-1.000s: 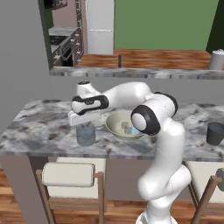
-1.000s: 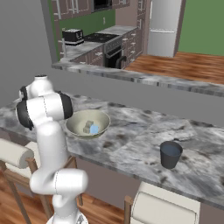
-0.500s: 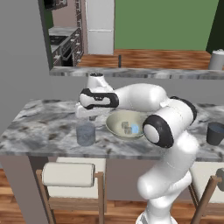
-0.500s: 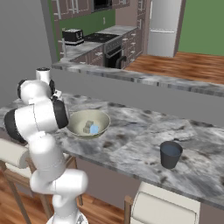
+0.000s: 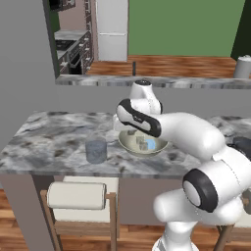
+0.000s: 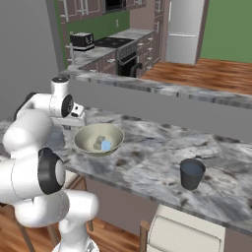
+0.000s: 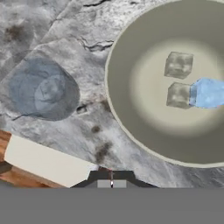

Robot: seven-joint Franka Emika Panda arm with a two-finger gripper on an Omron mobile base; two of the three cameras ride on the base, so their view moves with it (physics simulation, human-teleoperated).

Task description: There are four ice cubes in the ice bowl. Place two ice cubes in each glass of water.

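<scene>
Pressed together with nothing between its tips, the claw (image 7: 111,177) hangs above the marble counter (image 7: 65,26) between one glass of water (image 7: 43,89) and the beige bowl (image 7: 131,131), where two ice cubes (image 7: 178,64) and a blue object lie.

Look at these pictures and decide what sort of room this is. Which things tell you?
Most likely a home kitchen. A marble-patterned counter carries a bowl and a tumbler, a stove sits among dark cabinets behind, and a tall refrigerator stands by the green wall.
</scene>
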